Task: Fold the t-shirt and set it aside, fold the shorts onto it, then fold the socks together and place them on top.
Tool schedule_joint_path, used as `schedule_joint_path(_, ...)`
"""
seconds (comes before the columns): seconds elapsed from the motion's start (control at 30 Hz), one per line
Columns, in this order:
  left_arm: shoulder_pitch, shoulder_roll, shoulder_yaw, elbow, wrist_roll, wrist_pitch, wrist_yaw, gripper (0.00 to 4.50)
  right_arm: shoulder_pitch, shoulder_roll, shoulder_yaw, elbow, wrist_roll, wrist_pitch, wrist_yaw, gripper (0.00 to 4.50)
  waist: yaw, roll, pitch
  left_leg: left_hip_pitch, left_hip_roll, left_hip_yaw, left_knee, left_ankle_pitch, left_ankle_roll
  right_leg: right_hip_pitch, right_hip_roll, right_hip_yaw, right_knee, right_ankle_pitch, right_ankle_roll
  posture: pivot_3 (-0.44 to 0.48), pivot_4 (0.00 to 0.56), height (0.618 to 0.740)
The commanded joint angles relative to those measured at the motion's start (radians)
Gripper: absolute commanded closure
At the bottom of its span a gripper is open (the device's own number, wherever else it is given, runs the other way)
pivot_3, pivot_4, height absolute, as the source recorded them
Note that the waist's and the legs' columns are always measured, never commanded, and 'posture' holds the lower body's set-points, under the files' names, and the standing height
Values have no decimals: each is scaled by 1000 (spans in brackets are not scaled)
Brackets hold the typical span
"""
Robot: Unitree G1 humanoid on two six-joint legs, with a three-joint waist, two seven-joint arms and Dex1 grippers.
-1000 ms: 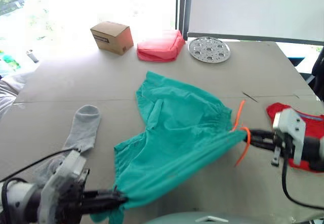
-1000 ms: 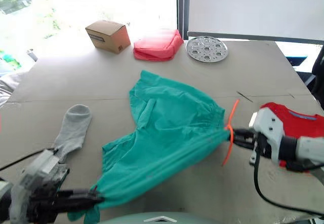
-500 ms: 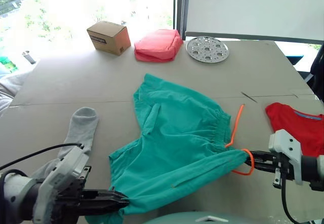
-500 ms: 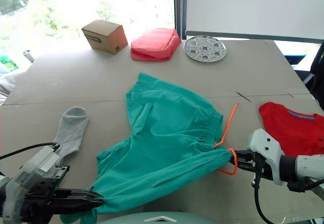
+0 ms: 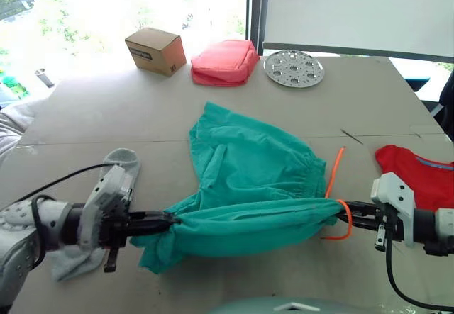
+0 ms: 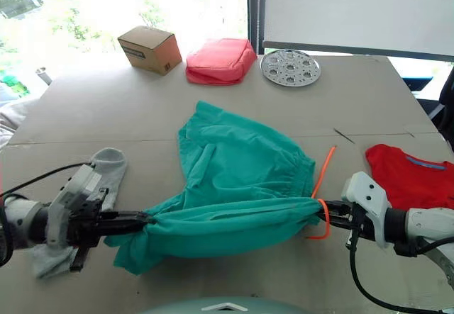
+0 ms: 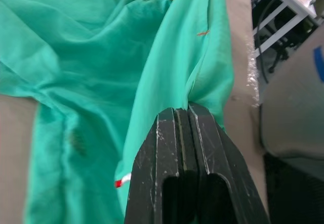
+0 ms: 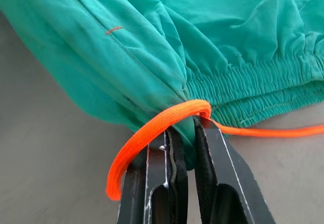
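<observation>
The teal shorts (image 5: 248, 179) lie across the middle of the table, their near edge pulled taut between my two grippers. My left gripper (image 5: 167, 222) is shut on the shorts' left end (image 7: 192, 77). My right gripper (image 5: 339, 213) is shut on the waistband end (image 8: 172, 107), where an orange drawstring (image 8: 147, 138) loops round the fingers. The red t-shirt (image 5: 418, 176) lies at the right edge, behind my right wrist. A grey sock (image 5: 122, 161) lies at the left, partly under my left arm.
At the far side stand a cardboard box (image 5: 155, 51), a coral-pink padded pouch (image 5: 225, 63) and a round perforated metal plate (image 5: 294, 68). A seam in the tabletop (image 5: 106, 142) runs across the middle.
My left gripper has carried its end of the shorts away from the near edge, toward the sock. The held edge now hangs level between both grippers. The right gripper has barely moved.
</observation>
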Motion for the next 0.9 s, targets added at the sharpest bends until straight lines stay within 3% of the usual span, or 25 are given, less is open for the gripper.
schedule_joint_path(0.03, -256, -6, -95, 160, 113, -107, 47, 4500, -117, 23, -12, 39, 45, 43, -58, 4425, 4, 0, 0, 1, 0, 0, 1, 0, 0, 1, 0, 0, 1, 0, 0, 0, 150, 739)
schedule_joint_path(0.2, -735, -89, -331, 460, 349, -214, 122, 4500, -364, 60, 45, 165, 39, 176, -196, 4425, 8, -6, -2, -5, -5, -3, 8, 0, 1, 2, 2, 0, 0, 3, -4, 0, 150, 739)
schedule_joint_path(0.33, -986, -184, -459, 698, 494, -314, 135, 4500, -524, 90, 112, 244, 28, 284, -277, 4425, 2, -5, -2, -5, -10, -2, 8, 0, 1, 4, 2, 1, 2, 3, -5, 0, 150, 739)
schedule_joint_path(0.47, -1206, -308, -556, 1027, 659, -546, 202, 4500, -635, 131, 185, 320, -22, 350, -354, 4425, -1, -5, -2, -8, -10, -3, 9, -1, 3, 3, 3, 1, 1, 3, -5, 0, 150, 739)
schedule_joint_path(0.6, -1327, -414, -593, 1262, 752, -741, 248, 4500, -700, 178, 206, 392, -84, 368, -432, 4425, 0, -5, -2, -11, -11, -5, 10, -1, 4, 2, 3, 1, 1, 4, -4, 0, 150, 739)
schedule_joint_path(0.8, -1404, -529, -613, 1505, 876, -855, 403, 4500, -725, 216, 221, 456, -135, 381, -466, 4425, -2, -5, -2, -13, -11, -7, 10, -1, 4, 1, 3, 0, 2, 6, 0, 0, 150, 739)
schedule_joint_path(0.87, -1400, -559, -601, 1549, 878, -833, 424, 3784, -714, 218, 243, 459, -128, 385, -434, 4500, -3, -5, -2, -13, -11, -7, 10, -1, 4, 1, 3, 0, 2, 6, 0, 0, 150, 739)
schedule_joint_path(0.9, -1395, -560, -592, 1556, 869, -823, 405, 3734, -707, 221, 247, 454, -127, 387, -429, 4500, -4, -5, -2, -13, -11, -7, 10, -1, 4, 2, 3, 0, 2, 6, 1, 0, 150, 739)
